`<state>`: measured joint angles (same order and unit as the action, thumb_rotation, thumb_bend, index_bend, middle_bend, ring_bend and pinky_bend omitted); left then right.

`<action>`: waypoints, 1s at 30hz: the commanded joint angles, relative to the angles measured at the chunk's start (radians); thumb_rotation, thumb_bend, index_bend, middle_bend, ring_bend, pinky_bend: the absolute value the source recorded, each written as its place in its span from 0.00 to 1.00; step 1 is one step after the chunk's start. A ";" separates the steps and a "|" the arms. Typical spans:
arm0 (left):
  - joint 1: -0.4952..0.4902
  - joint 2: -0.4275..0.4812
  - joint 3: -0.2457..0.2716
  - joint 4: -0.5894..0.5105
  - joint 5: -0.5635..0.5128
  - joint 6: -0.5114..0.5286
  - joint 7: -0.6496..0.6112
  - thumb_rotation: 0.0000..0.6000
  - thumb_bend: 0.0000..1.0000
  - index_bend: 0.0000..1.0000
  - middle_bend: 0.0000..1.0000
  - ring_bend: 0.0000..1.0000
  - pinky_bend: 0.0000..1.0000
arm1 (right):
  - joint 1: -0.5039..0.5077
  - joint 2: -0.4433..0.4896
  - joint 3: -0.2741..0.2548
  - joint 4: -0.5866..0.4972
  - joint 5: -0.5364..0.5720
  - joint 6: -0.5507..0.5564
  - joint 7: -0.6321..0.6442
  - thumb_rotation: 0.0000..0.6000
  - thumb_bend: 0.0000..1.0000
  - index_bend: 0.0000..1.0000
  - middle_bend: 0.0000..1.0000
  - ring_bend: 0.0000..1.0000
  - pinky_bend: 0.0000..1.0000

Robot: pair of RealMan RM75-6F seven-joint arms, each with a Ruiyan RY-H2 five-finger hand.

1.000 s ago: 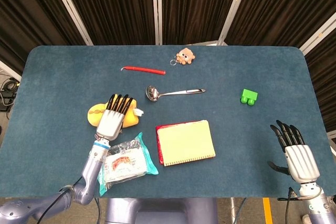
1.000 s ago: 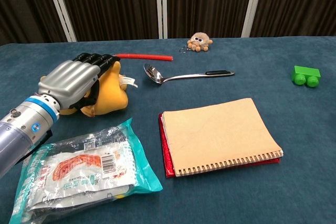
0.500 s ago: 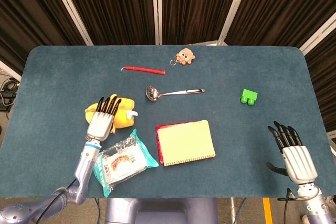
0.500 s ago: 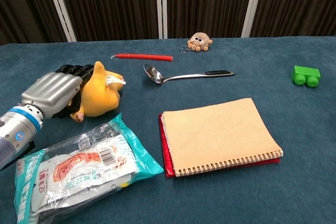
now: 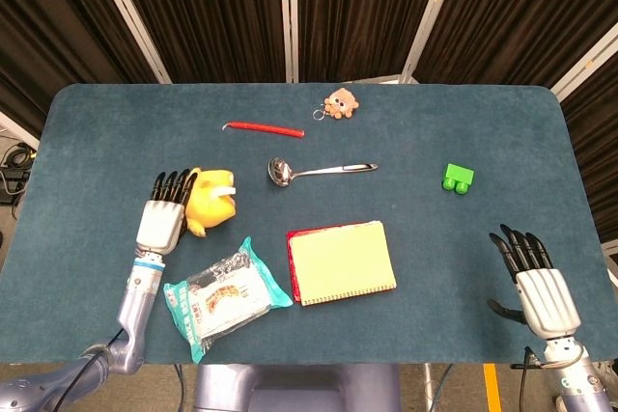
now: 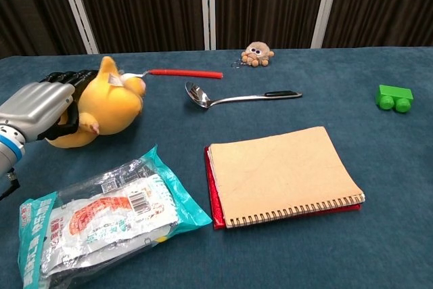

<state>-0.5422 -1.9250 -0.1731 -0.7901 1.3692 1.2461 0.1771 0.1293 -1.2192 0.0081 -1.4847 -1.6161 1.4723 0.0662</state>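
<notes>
Left hand [image 6: 37, 109] grips yellow toy [image 6: 108, 103] — whether lifted is unclear.

Left robot hand [image 5: 161, 223]: silver-grey ribbed metal back, black fingers, blue band at the wrist, then a slim lavender-grey forearm. Right robot hand [image 5: 537, 282]: same build, silver ribbed back plate, black fingers and thumb, blue ring at the wrist, thin black cable beside the forearm.

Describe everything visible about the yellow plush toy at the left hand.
The yellow plush toy looks soft and rounded, with a pointed tip on top, a white tag and a small pink mark on its side. It is seen against the blue table left of the spoon, above the snack packet. The left hand grips it from its left side; whether it is lifted is unclear.
</notes>
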 commanded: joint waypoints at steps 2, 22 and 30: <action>0.003 0.008 0.000 -0.018 0.008 0.016 -0.005 1.00 1.00 0.00 0.00 0.00 0.00 | 0.000 0.000 -0.001 0.000 0.000 -0.001 -0.001 1.00 0.08 0.00 0.00 0.00 0.00; -0.062 -0.080 -0.001 0.038 0.009 -0.047 0.085 1.00 1.00 0.00 0.00 0.00 0.00 | 0.003 0.002 0.002 0.003 0.005 -0.006 0.009 1.00 0.08 0.00 0.00 0.00 0.00; -0.090 -0.083 -0.016 -0.051 0.017 -0.027 0.173 1.00 1.00 0.00 0.00 0.00 0.00 | 0.001 0.003 -0.001 0.001 -0.002 0.001 0.009 1.00 0.08 0.00 0.00 0.00 0.00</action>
<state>-0.6267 -2.0084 -0.1849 -0.8216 1.3844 1.2131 0.3367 0.1302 -1.2164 0.0070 -1.4840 -1.6180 1.4732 0.0745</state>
